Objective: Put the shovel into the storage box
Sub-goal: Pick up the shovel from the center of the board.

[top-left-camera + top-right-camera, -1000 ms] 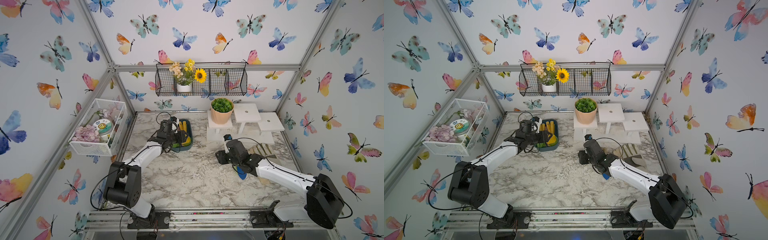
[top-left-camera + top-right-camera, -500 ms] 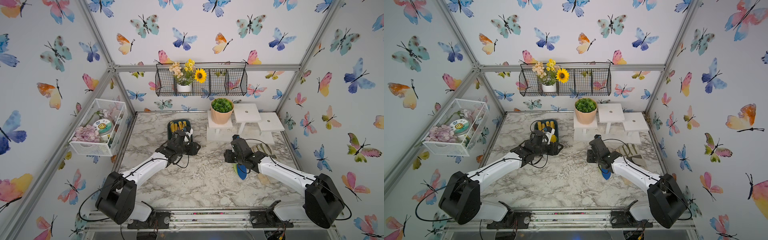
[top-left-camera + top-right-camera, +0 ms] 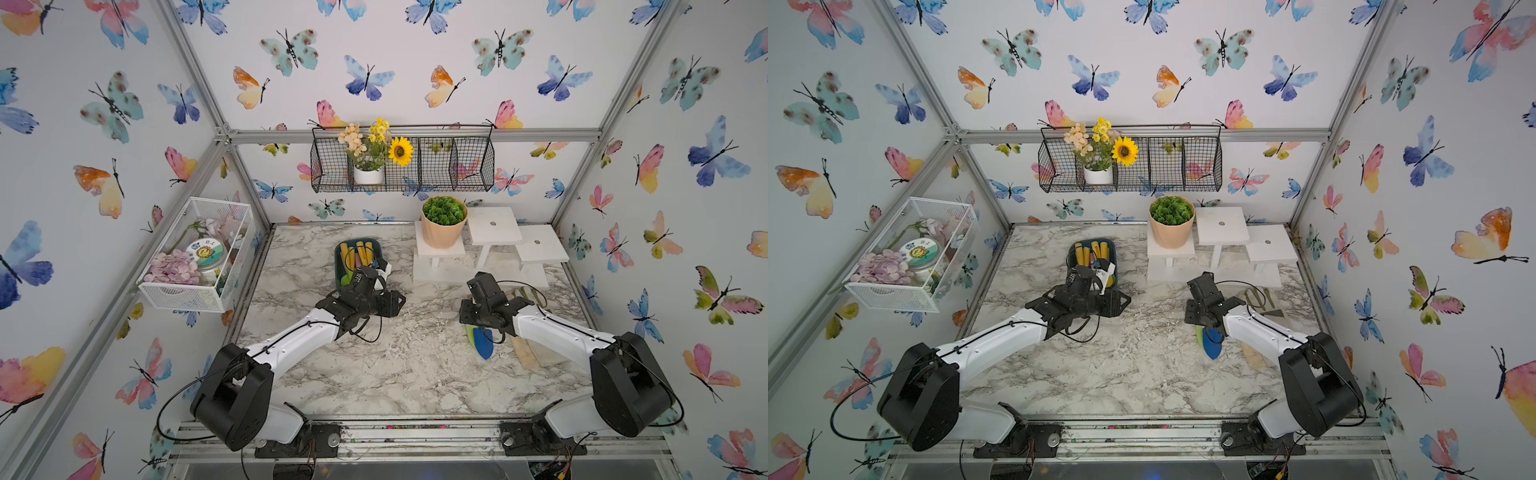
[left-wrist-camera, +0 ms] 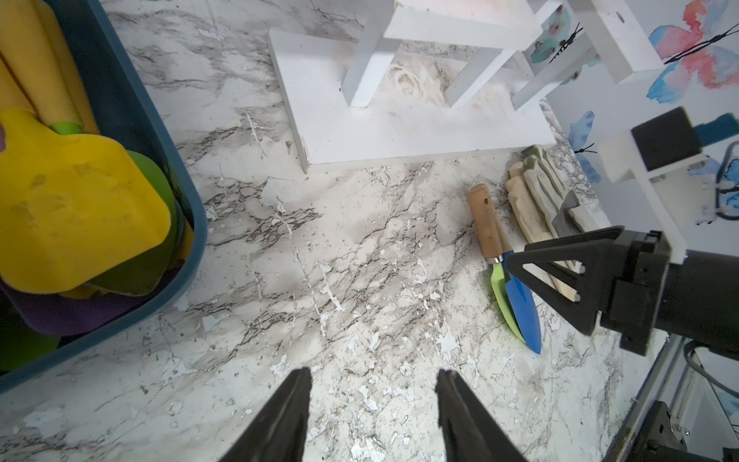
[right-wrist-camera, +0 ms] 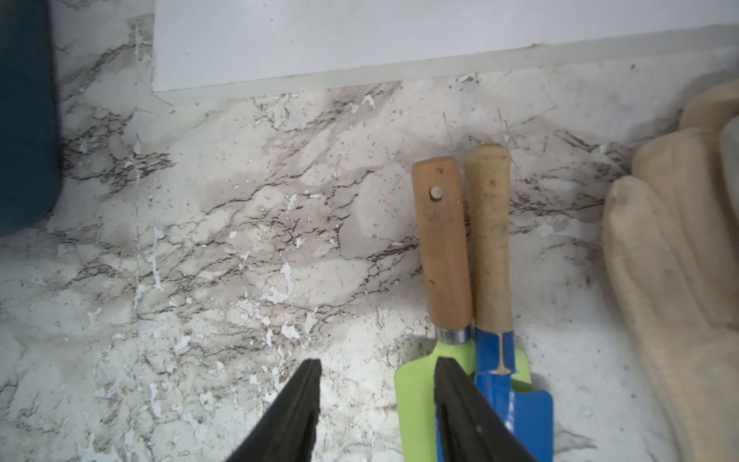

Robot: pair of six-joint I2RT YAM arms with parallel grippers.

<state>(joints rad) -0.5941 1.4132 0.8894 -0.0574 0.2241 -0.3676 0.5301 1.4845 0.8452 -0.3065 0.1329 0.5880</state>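
Shovels (image 3: 482,345) not in the box yet, both flat on the counter (image 3: 374,374) on the robot's right side, well apart from the storage box (image 3: 337,259). Green shovel (image 5: 442,256) with orange-brown wooden handle, blue shovel (image 5: 490,248) with paler handle, side by side and touching, blue blade partly overlapping the green blade. Beige gloves (image 5: 680,260) just beside them, white stand (image 5: 400,40) base near the handle ends. Right hand (image 5: 378,364) open, nothing gripped, low over the shovels, one finger in front of the green blade; contact cannot be told. Left hand (image 4: 372,376) open and empty, above bare counter beside the box's near end. Storage box sits toward the back of the counter, left of the white stand, and holds yellow-handled tools (image 3: 1092,253) plus a yellow scoop (image 4: 72,208) on top of green and purple pieces. In both top views the blue blade tip sticks out from under the right arm.
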